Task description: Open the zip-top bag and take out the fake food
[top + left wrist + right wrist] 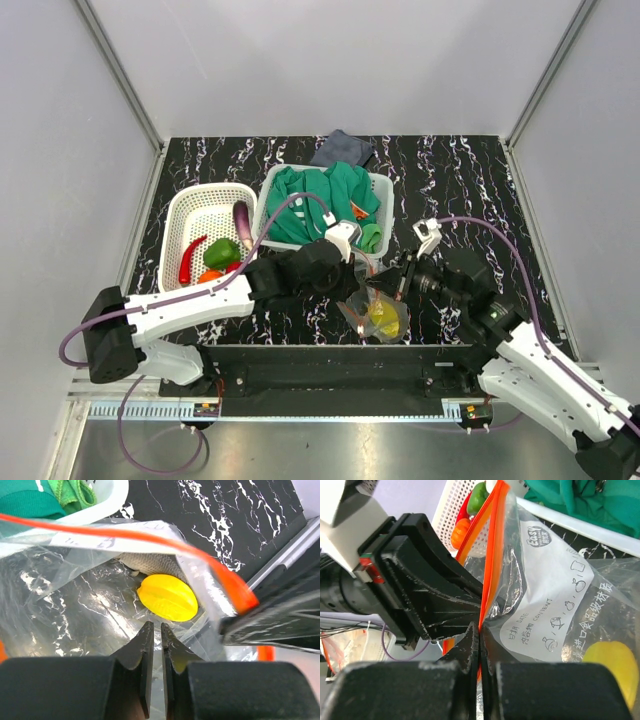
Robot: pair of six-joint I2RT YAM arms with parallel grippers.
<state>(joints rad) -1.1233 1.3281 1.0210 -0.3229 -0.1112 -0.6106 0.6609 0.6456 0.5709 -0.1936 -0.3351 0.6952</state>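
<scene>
The zip-top bag [360, 312] hangs between both grippers near the table's front middle, clear plastic with an orange-red zip strip [492, 545]. A yellow fake food piece [384, 320] lies inside it, also in the left wrist view [167, 597] and the right wrist view [612, 667]. My left gripper [362, 280] is shut on nothing, its fingers inside the bag's mouth. My right gripper [388, 288] is shut on the zip strip [150, 539] of one side. The two strip halves are parted above the grip.
A white perforated basket [185, 215] at the left holds a red chili [192, 258], a green pepper [222, 250], a purple eggplant [243, 222] and an orange piece [210, 275]. A second white basket [385, 190] behind holds a green garment [325, 200]. A dark cloth [340, 148] lies farther back.
</scene>
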